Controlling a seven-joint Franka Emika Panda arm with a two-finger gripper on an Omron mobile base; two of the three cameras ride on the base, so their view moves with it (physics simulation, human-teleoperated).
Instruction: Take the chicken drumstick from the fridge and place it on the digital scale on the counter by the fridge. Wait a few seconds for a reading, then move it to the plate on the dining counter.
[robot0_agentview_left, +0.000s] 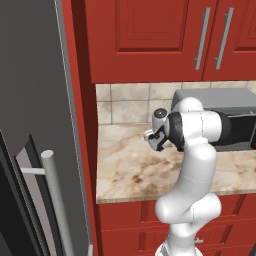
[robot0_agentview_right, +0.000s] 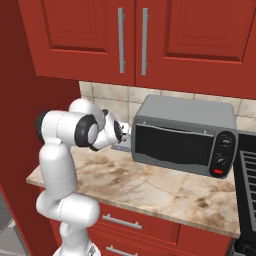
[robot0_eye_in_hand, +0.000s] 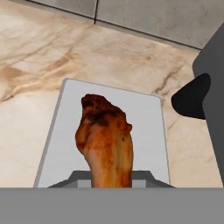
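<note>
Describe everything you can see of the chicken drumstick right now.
In the hand view the chicken drumstick is a golden-brown roasted piece with darker charred patches at its thick end. It points away from the camera, its narrow end sitting between the shut jaws at the bottom edge. Under it is the flat grey digital scale on the marbled counter; whether it touches the scale cannot be told.

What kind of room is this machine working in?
Most likely a home kitchen, though a computer-rendered one. Red cabinets hang over a marbled stone counter backed by beige wall tiles, a grey microwave sits on it, and a tall dark fridge stands alongside.
</note>
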